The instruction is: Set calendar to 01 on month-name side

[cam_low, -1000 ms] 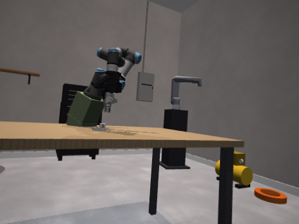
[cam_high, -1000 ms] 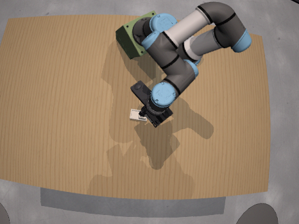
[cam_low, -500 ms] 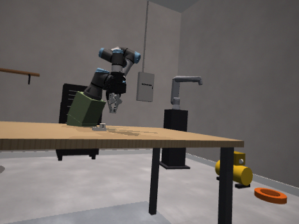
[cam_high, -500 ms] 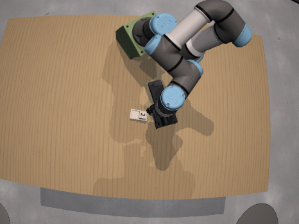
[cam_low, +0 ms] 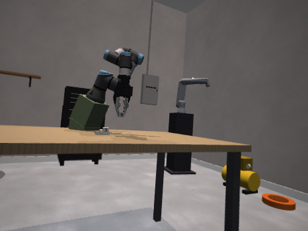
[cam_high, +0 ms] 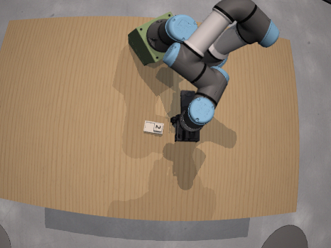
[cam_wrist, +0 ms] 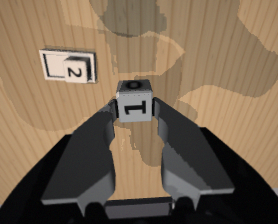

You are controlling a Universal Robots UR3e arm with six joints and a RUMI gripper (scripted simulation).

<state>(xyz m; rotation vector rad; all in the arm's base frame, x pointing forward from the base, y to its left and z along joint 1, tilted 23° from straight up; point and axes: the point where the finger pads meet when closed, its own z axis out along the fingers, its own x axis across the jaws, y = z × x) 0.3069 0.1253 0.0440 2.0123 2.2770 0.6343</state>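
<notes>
Setting: workshop or robot lab. My gripper (cam_low: 121,110) hangs above a wooden table (cam_low: 139,142). Behind it, bare grey walls and a hanging grey control box (cam_low: 149,89); beyond, a second grey arm on a black pedestal (cam_low: 180,139). Far below, on the concrete floor, a yellow motor (cam_low: 240,177) and an orange ring (cam_low: 278,201).

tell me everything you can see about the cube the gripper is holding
The cube is small and off-white with dark digits on framed faces. The face toward the wrist camera shows a 1 lying on its side; the face above it shows a round digit, probably 0. The gripper is shut on its two opposite sides. It hangs above the wooden table, apart from the tray, where the other cube shows a 2.
</notes>
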